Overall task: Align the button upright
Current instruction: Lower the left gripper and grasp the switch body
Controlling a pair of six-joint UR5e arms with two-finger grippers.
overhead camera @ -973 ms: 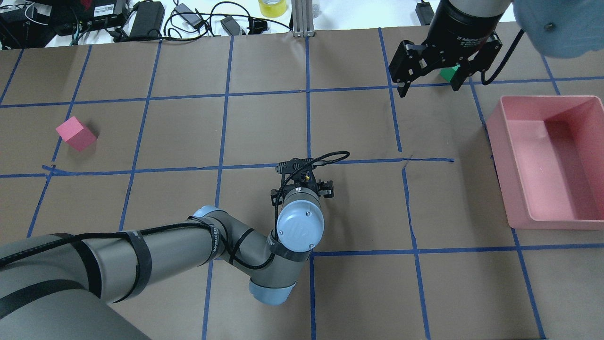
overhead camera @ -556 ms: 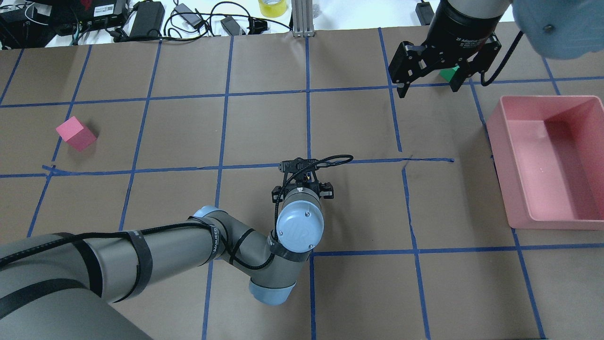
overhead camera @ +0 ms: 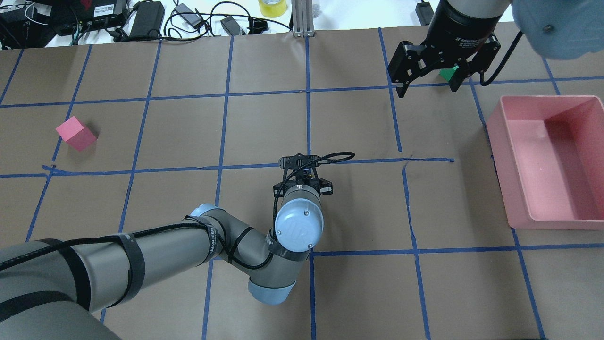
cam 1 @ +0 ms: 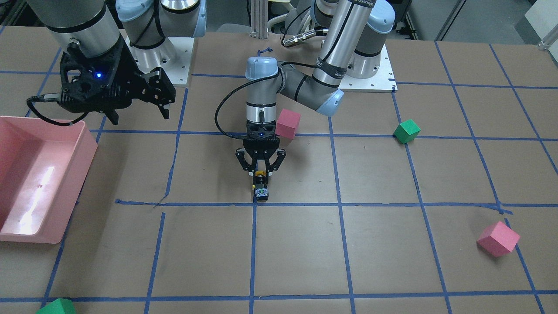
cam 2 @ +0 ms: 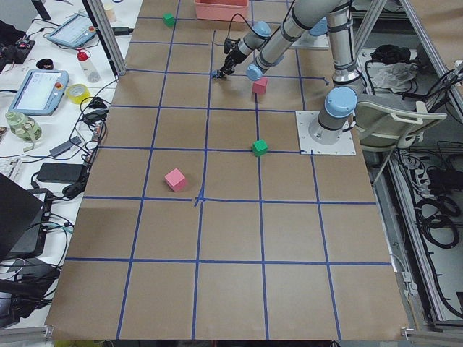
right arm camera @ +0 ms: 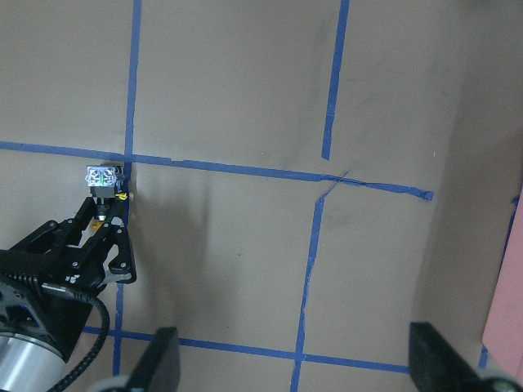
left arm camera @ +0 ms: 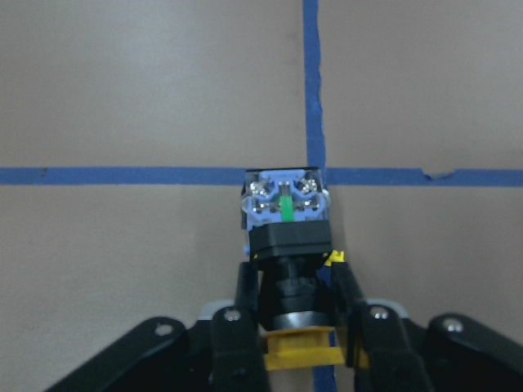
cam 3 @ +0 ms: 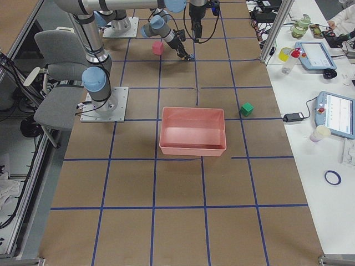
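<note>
With left gripper [left arm camera: 292, 287] pinches button [left arm camera: 288, 233] by black neck; holds yellow cap toward palm, silvery base pointing away, at crossing of blue tape [left arm camera: 122, 175] near table centre; cannot tell whether base touches paper; holds right gripper [overhead camera: 428, 89] spread wide, nothing between fingers, above table near pink bin [overhead camera: 542, 160], well apart from button; half hides green cube [overhead camera: 448, 74] behind it.

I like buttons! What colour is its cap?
Yellow; the button shows best in the left wrist view.
</note>
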